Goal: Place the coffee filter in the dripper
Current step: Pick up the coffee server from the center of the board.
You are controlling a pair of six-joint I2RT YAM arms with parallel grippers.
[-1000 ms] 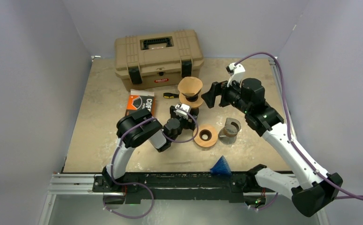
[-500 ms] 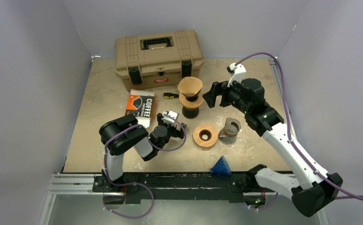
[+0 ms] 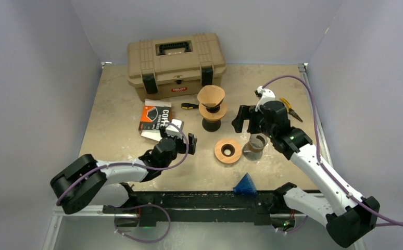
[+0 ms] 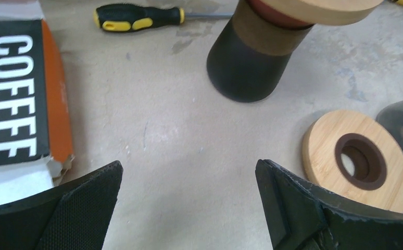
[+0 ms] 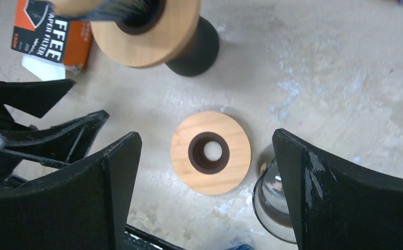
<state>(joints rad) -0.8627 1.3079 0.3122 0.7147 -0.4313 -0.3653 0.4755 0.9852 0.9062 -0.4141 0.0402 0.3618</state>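
A tan toolbox (image 3: 176,62) is seen beyond both grippers on the counter (image 3: 116,104). The left gripper (image 3: 180,136) and right gripper (image 3: 243,119) are spread wide, with nothing held. The coffee filter (image 3: 211,95) is seated in the dripper (image 3: 212,110), just left of the right gripper and beyond the left one; a wooden ring (image 3: 228,151) is seen between them.

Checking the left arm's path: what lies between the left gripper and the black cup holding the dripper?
Nothing: the left wrist view shows only bare tabletop between the left gripper and the black cup.
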